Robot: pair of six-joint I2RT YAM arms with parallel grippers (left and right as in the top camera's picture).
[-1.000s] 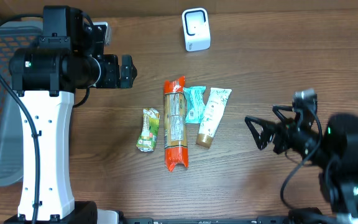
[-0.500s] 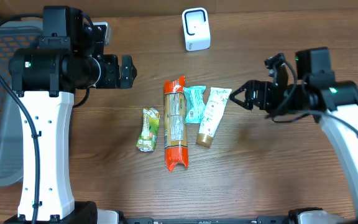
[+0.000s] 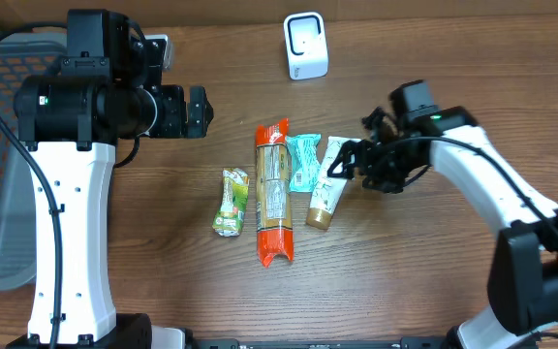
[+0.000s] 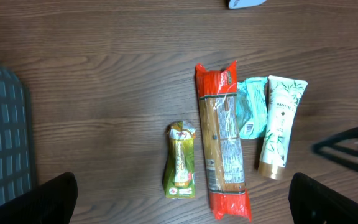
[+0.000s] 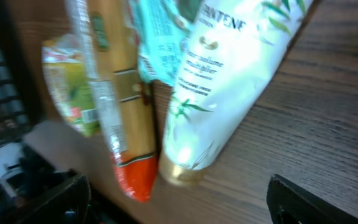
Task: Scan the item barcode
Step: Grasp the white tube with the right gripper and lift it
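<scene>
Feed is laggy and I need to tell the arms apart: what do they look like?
Both look alike: left arm and right arm have white links, black joint housings with a small green light, and loose black cables. Fingers are black.

Overhead: fixed above, facing straight down; takes in the whole counter (image 3: 405, 281) and both arms.
Left wrist: high over the counter, facing down, far from the items.
Right wrist: low, tilted, very close to the white tube (image 5: 229, 81); blurred.
Shared: all three show the white tube and the long red-ended pack (image 3: 272, 194).
</scene>
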